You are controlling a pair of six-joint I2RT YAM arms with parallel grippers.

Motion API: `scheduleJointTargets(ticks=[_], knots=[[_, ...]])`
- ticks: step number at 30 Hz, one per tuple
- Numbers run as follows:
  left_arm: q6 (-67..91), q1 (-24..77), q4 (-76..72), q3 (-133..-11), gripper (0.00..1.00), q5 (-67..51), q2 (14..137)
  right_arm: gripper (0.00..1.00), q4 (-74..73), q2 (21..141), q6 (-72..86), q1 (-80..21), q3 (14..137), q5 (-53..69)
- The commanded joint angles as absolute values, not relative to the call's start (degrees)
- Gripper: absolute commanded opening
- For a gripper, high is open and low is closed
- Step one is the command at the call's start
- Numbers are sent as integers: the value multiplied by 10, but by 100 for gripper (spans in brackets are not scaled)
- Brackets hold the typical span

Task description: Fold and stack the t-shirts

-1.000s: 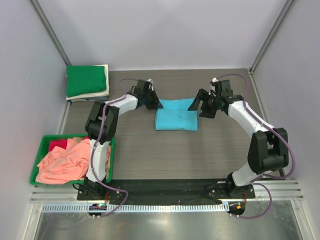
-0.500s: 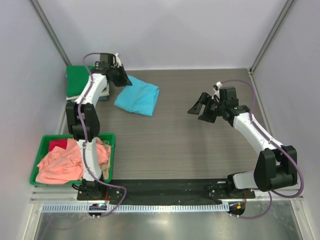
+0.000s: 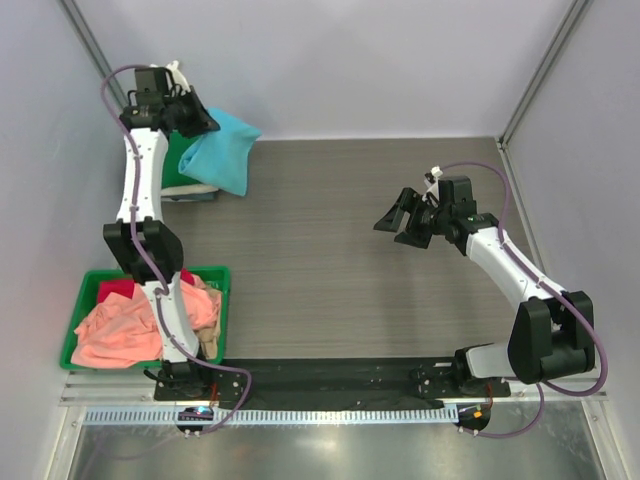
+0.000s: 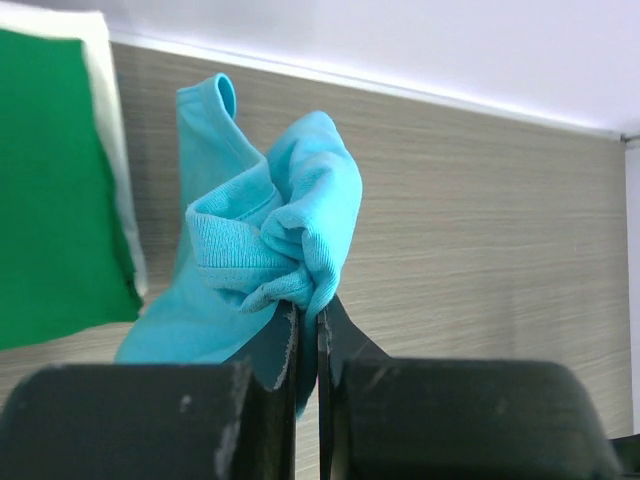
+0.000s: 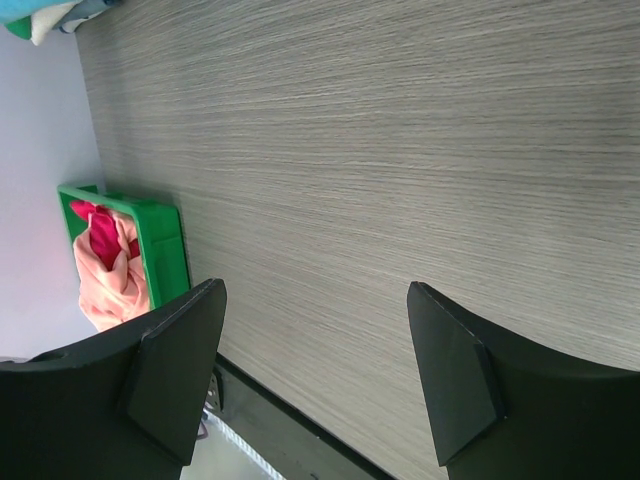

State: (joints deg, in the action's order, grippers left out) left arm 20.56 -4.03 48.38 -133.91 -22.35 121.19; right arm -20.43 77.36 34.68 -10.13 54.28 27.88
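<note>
My left gripper (image 3: 205,122) is shut on the folded sky-blue t-shirt (image 3: 222,152) and holds it in the air at the far left, partly over the stack of folded green (image 3: 172,160) and cream shirts. In the left wrist view the blue shirt (image 4: 262,240) bunches at the fingertips (image 4: 290,320), with the green shirt (image 4: 50,190) to the left. My right gripper (image 3: 392,222) is open and empty above the bare table at the right. A salmon-pink shirt (image 3: 125,330) and a red one (image 3: 115,290) lie in the green bin (image 3: 78,300).
The green bin stands at the near left, beside the left arm's base; it also shows in the right wrist view (image 5: 160,240). Grey walls enclose the table at the back and both sides. A black rail (image 3: 340,375) runs along the near edge.
My left gripper has carried the blue shirt from the table's middle up and to the far left, over the green stack. My right gripper stayed open and has barely moved.
</note>
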Motion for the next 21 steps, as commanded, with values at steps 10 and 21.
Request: scheduleJointTargets(ticks=[10, 21], knots=[[219, -106, 456, -1412, 0, -299, 1154, 79, -166, 776, 353, -108, 536, 297], [233, -145, 418, -1435, 0, -333, 1175, 79, -163, 789, 349, -115, 533, 294]])
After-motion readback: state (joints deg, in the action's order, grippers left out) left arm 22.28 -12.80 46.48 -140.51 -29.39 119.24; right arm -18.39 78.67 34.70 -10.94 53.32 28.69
